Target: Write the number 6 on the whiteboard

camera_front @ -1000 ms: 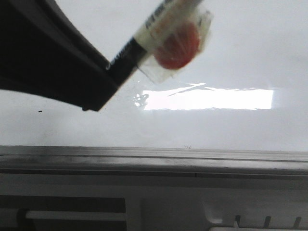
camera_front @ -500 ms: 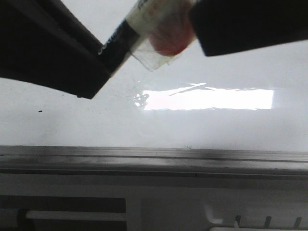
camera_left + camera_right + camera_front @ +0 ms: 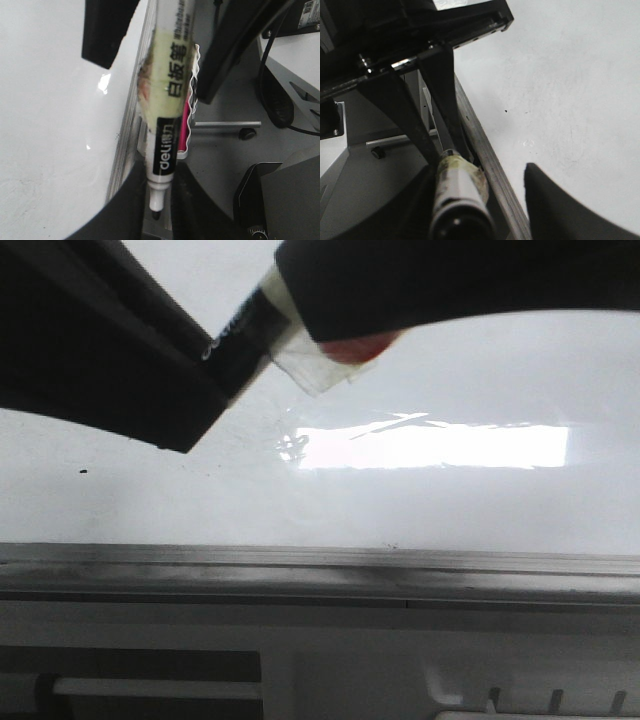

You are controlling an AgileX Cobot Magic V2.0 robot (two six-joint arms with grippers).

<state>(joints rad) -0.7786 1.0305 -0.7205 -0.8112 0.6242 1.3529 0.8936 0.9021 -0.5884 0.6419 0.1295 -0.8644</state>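
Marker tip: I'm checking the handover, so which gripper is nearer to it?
Left. The left gripper holds the marker just behind the marker tip; the right gripper straddles the marker farther up, toward its rear end.

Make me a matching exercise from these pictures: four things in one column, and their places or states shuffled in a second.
Things:
1. marker
2. glare
3. speck
4. right gripper

Places or states:
A. open, with a finger on each side of the marker
B. held in the left gripper, tip uncapped
C. tiny and dark, on the left part of the whiteboard in the front view
D. bright rectangle in the middle of the whiteboard

Pairs: 1-B, 2-D, 3-C, 4-A
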